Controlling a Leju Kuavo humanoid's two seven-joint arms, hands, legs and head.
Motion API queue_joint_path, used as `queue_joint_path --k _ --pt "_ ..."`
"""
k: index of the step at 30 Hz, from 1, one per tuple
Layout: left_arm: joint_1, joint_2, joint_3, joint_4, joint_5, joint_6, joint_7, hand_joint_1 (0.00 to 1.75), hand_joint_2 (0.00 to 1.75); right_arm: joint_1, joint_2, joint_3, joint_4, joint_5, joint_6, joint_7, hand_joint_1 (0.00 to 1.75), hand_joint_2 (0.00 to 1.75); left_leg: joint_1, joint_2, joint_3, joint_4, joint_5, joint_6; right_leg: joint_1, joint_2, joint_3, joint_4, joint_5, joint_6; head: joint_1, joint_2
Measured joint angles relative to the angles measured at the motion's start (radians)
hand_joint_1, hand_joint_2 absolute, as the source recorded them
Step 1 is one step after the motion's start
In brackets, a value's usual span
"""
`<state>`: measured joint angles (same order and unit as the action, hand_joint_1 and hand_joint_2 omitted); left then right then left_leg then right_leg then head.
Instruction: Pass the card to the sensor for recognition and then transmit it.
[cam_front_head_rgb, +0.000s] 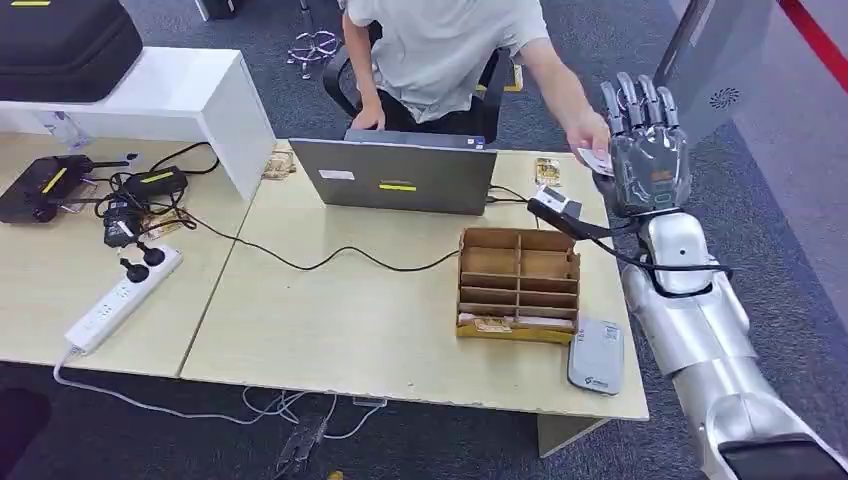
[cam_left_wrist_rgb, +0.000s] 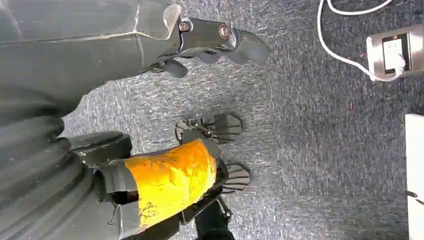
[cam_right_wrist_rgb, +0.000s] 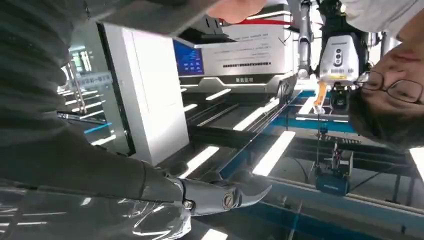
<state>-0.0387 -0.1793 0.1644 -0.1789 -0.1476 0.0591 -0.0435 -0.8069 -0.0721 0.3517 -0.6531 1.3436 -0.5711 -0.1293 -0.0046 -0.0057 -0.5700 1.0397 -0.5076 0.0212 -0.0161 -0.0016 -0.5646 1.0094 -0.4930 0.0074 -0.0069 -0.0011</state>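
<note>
My right hand (cam_front_head_rgb: 648, 150) is raised above the far right corner of the table (cam_front_head_rgb: 400, 330), fingers upright and apart, back toward my head camera, holding nothing that I can see. The card (cam_front_head_rgb: 596, 160) lies just beside it on the thumb side, pinched in the person's hand (cam_front_head_rgb: 588, 135), which reaches toward my palm; whether card and fingers already touch I cannot tell. The card's long axis seems to run across toward my hand, though little of it shows. That is what the next move turns on, I judge: the card comes in from the side, so my fingers must close across it. The sensor (cam_front_head_rgb: 596, 356), the grey pad at the near table edge, sits well below my hand, beside the cardboard organizer (cam_front_head_rgb: 518, 285). My right wrist view shows the thumb (cam_right_wrist_rgb: 220, 192) standing clear with no card against it. My left hand (cam_left_wrist_rgb: 220, 42) hangs over the carpet, loosely curled, empty, and far from the card.
</note>
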Motion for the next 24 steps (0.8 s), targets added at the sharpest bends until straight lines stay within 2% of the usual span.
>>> queue_joint_path --k 8,24 --pt "0.000 -0.001 0.000 0.000 0.000 -0.017 0.002 0.00 1.75 0.017 0.000 0.021 -0.028 -0.067 0.019 -0.011 1.75 1.75 0.000 0.000 0.000 0.000 0.000 0.000 0.000 0.000 0.000 0.000 0.000 0.000 0.000 0.000" --pt "0.000 -0.004 0.000 0.000 -0.005 -0.039 -0.003 0.00 1.75 0.023 0.000 0.042 -0.057 -0.104 0.021 -0.015 1.75 1.75 0.000 0.000 0.000 0.000 0.000 0.000 0.000 0.000 0.000 0.000 0.000 0.000 0.000 0.000"
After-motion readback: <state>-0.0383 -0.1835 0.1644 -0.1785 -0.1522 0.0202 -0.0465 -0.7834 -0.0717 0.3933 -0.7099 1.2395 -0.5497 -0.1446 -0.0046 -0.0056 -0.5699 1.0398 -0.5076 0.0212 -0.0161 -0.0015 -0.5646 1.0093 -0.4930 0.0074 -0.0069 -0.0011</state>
